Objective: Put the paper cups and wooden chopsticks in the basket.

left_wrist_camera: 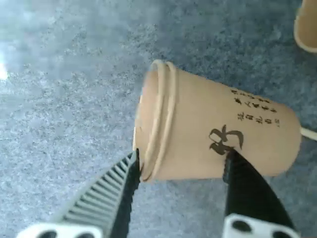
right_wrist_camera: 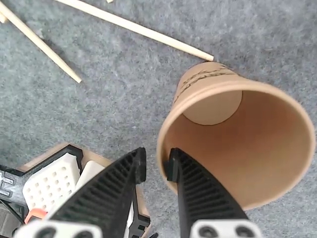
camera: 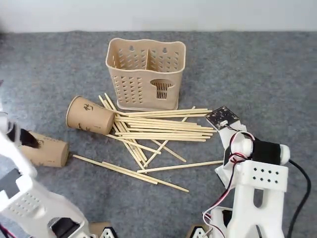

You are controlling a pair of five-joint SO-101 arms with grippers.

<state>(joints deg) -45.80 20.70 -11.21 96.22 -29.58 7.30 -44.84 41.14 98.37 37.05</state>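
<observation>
A paper cup (left_wrist_camera: 213,131) lies on its side on the grey carpet at the left (camera: 45,151). My left gripper (left_wrist_camera: 182,157) is open, its fingers (left_wrist_camera: 124,186) spread along the cup's side, one tip at the rim. A second cup (camera: 90,115) lies beside the chopsticks (camera: 158,130), which are scattered in front of the beige basket (camera: 146,74). My right gripper (right_wrist_camera: 156,163) is partly open around the rim of a third paper cup (right_wrist_camera: 237,144), one finger (right_wrist_camera: 198,198) inside the wall and one outside. Two chopsticks (right_wrist_camera: 133,27) lie beyond it.
The basket stands upright with a divider making two compartments. The right arm's white body (camera: 257,183) rises at the front right, the left arm's (camera: 29,198) at the front left. An arm's base mount (right_wrist_camera: 54,183) sits close to the third cup.
</observation>
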